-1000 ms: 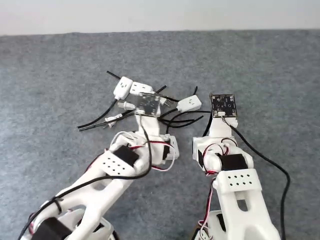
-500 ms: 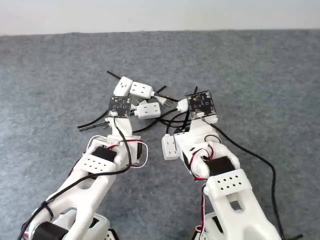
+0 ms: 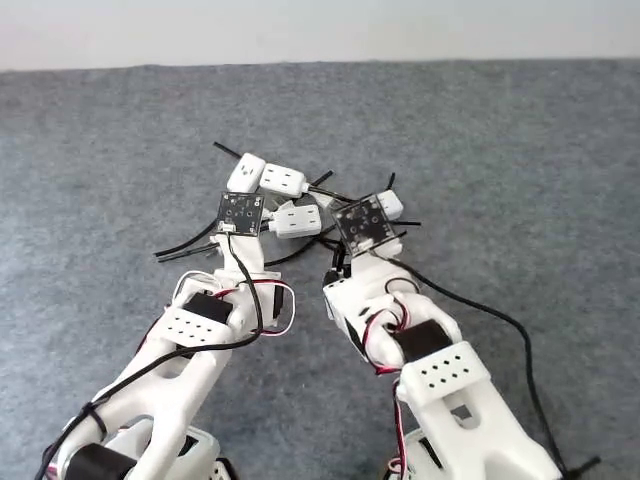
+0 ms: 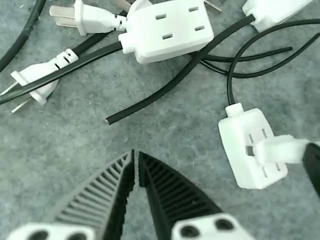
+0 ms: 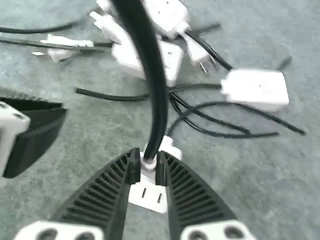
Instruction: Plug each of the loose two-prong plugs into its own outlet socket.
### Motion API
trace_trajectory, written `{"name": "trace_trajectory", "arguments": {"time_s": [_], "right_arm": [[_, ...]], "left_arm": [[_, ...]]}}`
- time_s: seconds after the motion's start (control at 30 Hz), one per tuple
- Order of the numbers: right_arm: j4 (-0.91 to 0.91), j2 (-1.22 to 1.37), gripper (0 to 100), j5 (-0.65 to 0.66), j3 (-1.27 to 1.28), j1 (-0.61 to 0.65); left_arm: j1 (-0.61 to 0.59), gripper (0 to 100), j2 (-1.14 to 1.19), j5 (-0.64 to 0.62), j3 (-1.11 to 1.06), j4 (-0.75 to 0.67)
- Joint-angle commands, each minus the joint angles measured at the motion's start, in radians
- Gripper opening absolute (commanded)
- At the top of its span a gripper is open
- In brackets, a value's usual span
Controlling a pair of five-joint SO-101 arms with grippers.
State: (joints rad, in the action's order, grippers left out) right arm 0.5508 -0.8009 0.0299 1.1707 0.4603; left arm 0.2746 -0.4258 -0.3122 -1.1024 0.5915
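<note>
Plug (image 4: 278, 149) in right claw (image 5: 147, 155), against outlet socket (image 4: 248, 162)

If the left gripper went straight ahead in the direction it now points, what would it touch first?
Probably the black cable lying just ahead of the left gripper, near its cut end; the white outlet block lies beyond. Depth is unclear.

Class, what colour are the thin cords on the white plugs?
The thin cords are black, clearest in the left wrist view.
</note>
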Motion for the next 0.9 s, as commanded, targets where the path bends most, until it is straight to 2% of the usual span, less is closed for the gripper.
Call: {"name": "trace_trajectory", "arguments": {"time_s": [0.0,0.33,0.87], "right_arm": [[-0.028,-0.010,0.8,0.018,-0.002,-0.007],[-0.028,-0.082,0.8,0.021,-0.002,-0.050],[-0.085,-0.097,0.8,0.077,0.049,-0.044]], "left_arm": [[-0.006,1,-0.028,0.009,0.010,-0.021],[-0.003,1,-0.026,0.009,0.010,-0.023],[-0.003,1,-0.026,0.009,0.010,-0.023]]}}
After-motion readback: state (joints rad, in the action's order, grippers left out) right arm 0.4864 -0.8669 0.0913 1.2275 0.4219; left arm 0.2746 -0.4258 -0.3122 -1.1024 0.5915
